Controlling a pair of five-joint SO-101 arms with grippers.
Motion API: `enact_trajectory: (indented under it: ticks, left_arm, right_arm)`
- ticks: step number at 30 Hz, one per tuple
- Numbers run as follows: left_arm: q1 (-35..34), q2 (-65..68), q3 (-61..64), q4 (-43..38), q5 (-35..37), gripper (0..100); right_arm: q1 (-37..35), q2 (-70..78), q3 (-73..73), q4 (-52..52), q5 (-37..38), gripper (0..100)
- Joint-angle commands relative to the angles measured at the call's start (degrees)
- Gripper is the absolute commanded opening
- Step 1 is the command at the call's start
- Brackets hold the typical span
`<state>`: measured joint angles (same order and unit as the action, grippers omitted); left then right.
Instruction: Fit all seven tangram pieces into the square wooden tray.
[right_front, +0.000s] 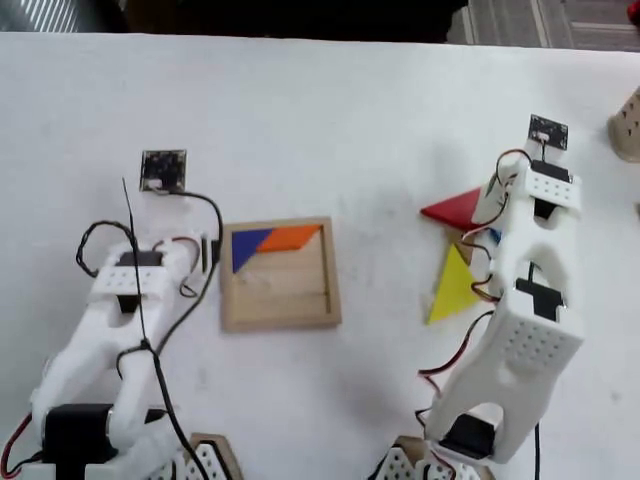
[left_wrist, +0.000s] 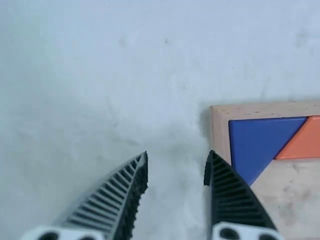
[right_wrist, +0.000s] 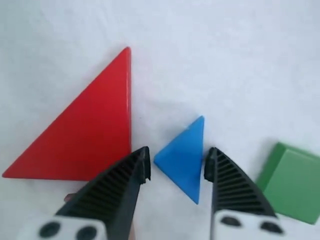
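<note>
Tray (right_front: 280, 322) holds the dark blue triangle (right_front: 246, 246) and the orange piece (right_front: 292, 237), touching each other along its far edge. Left gripper (left_wrist: 177, 160) is spread open and empty, just beside the tray corner with the dark blue triangle. Right gripper (right_wrist: 178, 160) is well apart from the tray on the opposite side, jaws open and straddling the small blue triangle (right_wrist: 182, 157), red triangle (right_wrist: 85, 140) and green piece (right_wrist: 292, 182) just beside it, yellow triangle (right_front: 453, 285) near; can't tell if the jaws touch it yet
</note>
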<state>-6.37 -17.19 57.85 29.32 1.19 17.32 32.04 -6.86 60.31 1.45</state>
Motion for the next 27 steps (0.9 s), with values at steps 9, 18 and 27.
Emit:
enact_trajectory:
  ticks: [9, 18, 27]
  left_arm:
    - [0.48, -0.22, -2.81, 0.62, -0.53, 20]
    - [0.48, -0.22, -2.81, 0.62, -0.53, 20]
    - [0.48, -0.22, -2.81, 0.62, -0.53, 20]
  right_arm:
    - [1.19, 0.4, -1.67, -0.31, 2.11, 10.1]
    - [1.27, 0.31, -1.49, -0.22, 2.11, 9.8]
    - [1.19, 0.04, -1.67, -0.22, 2.11, 9.8]
